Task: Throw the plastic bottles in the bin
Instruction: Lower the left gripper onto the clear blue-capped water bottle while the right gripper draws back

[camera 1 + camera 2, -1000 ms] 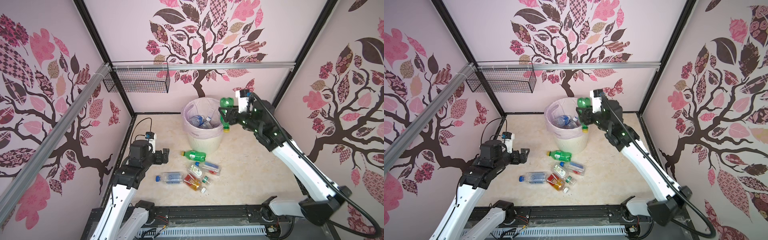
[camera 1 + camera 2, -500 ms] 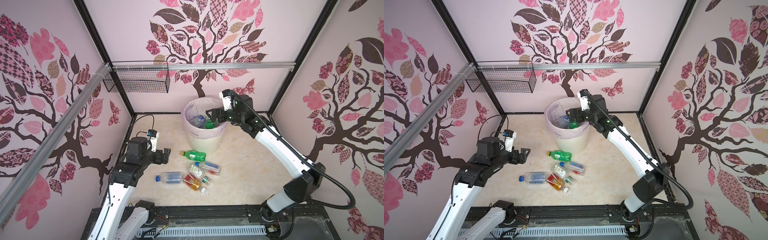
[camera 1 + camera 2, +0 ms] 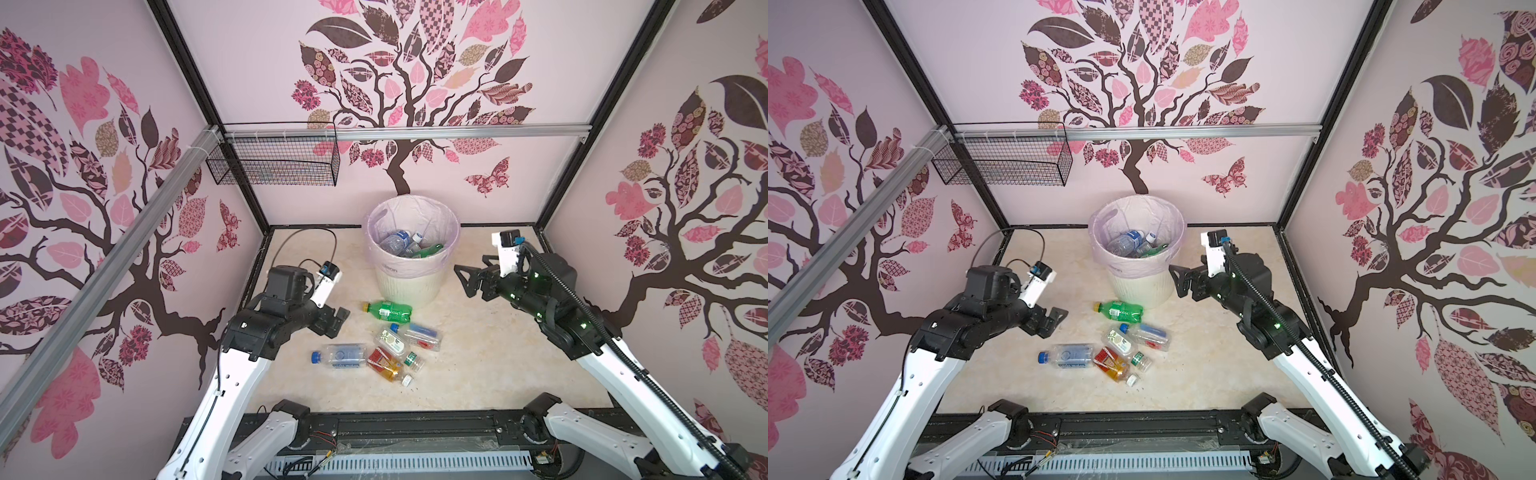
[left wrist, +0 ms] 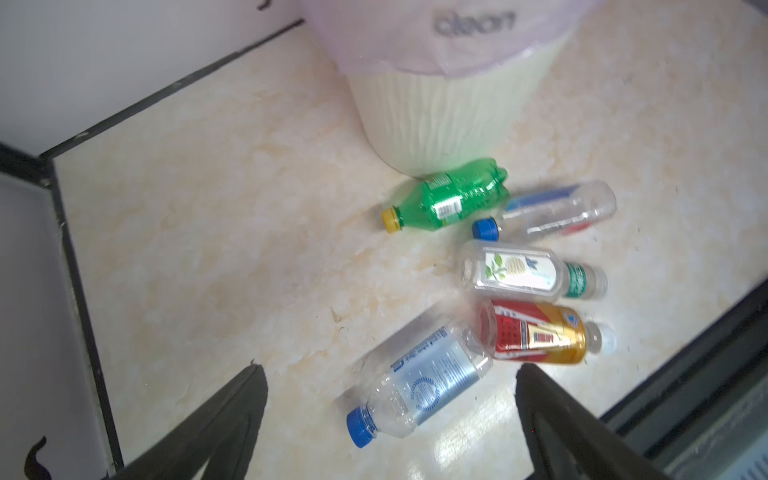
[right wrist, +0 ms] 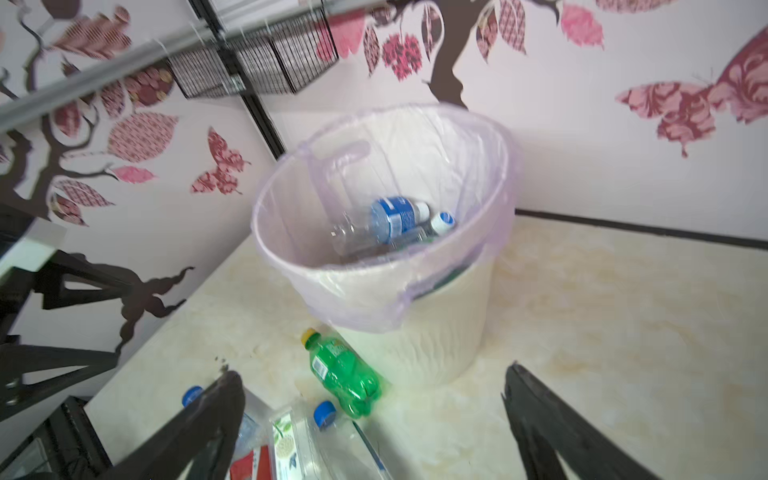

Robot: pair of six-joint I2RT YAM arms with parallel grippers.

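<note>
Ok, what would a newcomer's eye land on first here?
The cream bin with its pink liner stands at the back centre, several bottles already inside. Five more bottles lie clustered on the floor before it, the green bottle nearest its base. The left gripper and right gripper hover open and empty either side.

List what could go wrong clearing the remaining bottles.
The green bottle lies right beside the bin; grasping it may nudge the bin. The large blue-capped clear bottle lies right next to the amber bottle, so closing on one could roll the other. The left gripper and right gripper, both open, might collide over the pile.
</note>
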